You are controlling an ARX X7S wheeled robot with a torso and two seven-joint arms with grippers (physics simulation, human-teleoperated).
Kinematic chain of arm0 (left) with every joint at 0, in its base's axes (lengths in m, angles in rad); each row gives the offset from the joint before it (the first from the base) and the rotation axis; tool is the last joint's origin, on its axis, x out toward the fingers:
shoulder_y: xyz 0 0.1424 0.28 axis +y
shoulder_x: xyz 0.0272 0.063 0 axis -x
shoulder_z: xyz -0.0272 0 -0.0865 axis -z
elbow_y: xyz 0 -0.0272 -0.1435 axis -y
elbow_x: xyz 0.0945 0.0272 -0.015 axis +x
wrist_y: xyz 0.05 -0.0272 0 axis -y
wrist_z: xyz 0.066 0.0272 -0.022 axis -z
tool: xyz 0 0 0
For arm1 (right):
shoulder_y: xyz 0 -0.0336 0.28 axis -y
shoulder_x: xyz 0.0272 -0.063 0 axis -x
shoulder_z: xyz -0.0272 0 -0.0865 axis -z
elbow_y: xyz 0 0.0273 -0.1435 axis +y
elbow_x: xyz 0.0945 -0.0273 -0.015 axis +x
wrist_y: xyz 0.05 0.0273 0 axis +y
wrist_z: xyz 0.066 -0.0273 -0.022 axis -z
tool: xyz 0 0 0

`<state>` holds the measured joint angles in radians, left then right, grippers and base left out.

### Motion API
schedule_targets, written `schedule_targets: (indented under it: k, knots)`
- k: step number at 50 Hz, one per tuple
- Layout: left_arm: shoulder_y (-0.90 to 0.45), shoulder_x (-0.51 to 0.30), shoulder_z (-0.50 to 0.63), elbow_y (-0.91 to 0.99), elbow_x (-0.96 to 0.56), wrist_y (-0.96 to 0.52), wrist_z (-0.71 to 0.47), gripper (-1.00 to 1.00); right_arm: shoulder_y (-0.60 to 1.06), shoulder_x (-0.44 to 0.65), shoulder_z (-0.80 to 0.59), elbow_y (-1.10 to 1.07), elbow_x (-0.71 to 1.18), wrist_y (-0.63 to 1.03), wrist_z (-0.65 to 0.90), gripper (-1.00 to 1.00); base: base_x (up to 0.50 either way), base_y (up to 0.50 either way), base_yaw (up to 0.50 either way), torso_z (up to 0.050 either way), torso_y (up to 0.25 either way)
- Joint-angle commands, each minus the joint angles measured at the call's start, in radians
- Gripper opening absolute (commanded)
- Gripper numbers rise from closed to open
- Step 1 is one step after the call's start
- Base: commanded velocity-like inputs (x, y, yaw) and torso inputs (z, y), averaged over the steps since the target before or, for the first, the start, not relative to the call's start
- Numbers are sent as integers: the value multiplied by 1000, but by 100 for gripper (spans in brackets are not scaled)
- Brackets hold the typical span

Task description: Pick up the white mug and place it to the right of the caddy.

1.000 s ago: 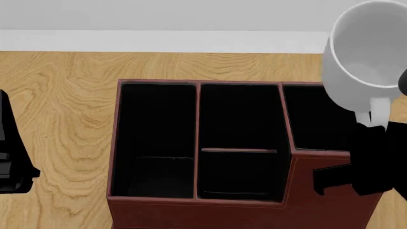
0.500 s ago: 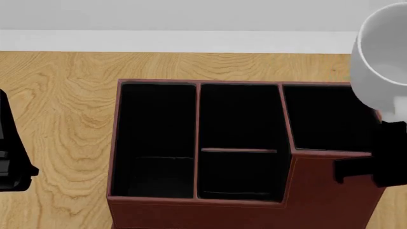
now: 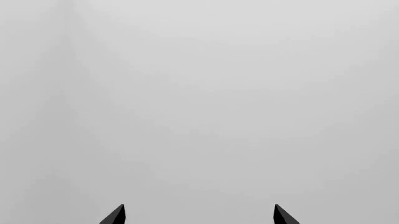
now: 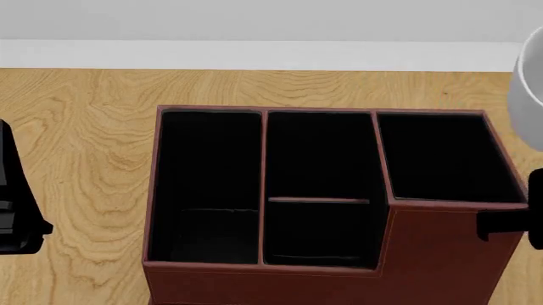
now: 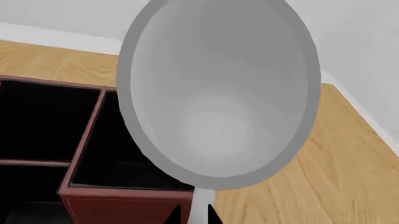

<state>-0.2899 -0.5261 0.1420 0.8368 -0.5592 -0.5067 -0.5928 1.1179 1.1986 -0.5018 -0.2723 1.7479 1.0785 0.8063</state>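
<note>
Right wrist view: the right gripper [image 5: 192,215] holds the white mug [image 5: 218,93] by its handle. Lower it gently beside the caddy [image 5: 112,198], onto the table [image 5: 324,177]. The left gripper [image 3: 198,215] is wide open.

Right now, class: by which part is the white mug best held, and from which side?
By its loop handle: the right gripper pinches the white mug there, its fingers on either side of the thin strap below the rim, which leaves the wide body free.

Bare tabletop [image 4: 76,127] was seen left of the caddy [image 4: 322,190] and behind it up to the wall [image 4: 254,19]. On the caddy's right, open wood was shown in the right wrist view, where the white mug [image 5: 218,93] was held aloft by its handle.
</note>
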Motion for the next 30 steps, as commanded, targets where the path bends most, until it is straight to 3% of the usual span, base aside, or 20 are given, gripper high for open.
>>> schedule_targets:
  k: [1,30]
  knots:
    - [2,-2,1,-6,0,6,1,100,-19,17,4,10,-66,-14,-9,-100,0,0,0,0,0]
    - [0,-3,14,-12,-1,16,2,100,-119,52,6,67,-127,-97,-60,-100,0,0,0,0,1]
